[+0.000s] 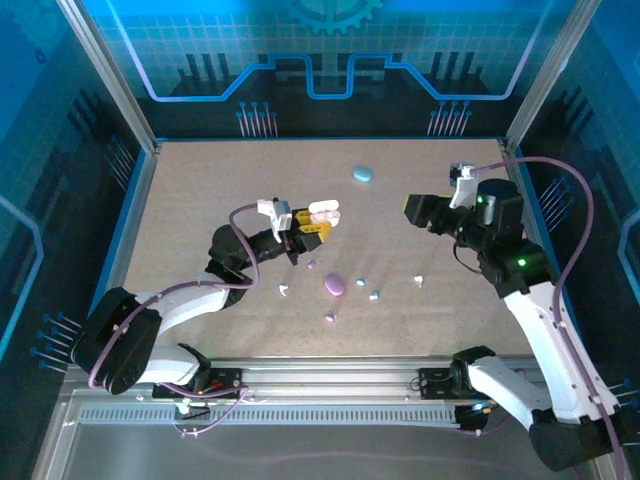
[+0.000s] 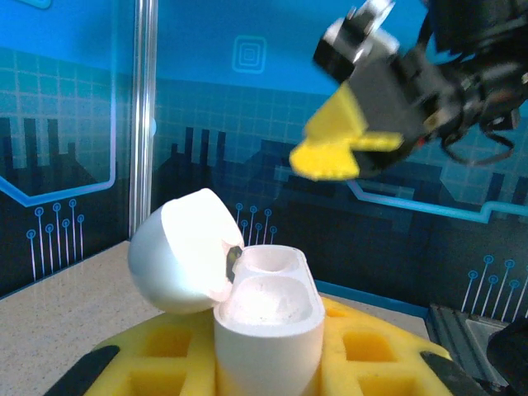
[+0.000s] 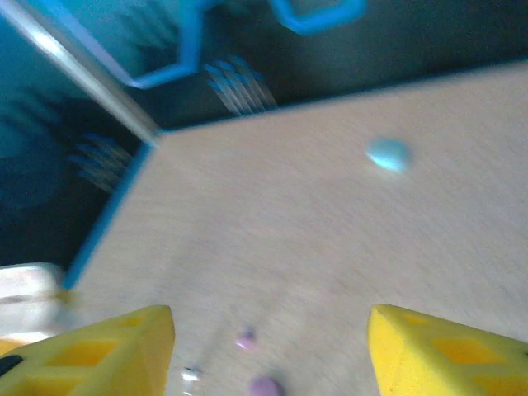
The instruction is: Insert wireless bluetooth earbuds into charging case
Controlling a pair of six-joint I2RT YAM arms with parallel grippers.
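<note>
Earbuds [image 1: 375, 295] are tiny white, purple, blue pebbles.

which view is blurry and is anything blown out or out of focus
right wrist view: motion-blurred all over, the light blue case smeared; left wrist view: white case sharp, its lid glaring white, right claw behind soft; top external view: crisp, evenly lit
</note>
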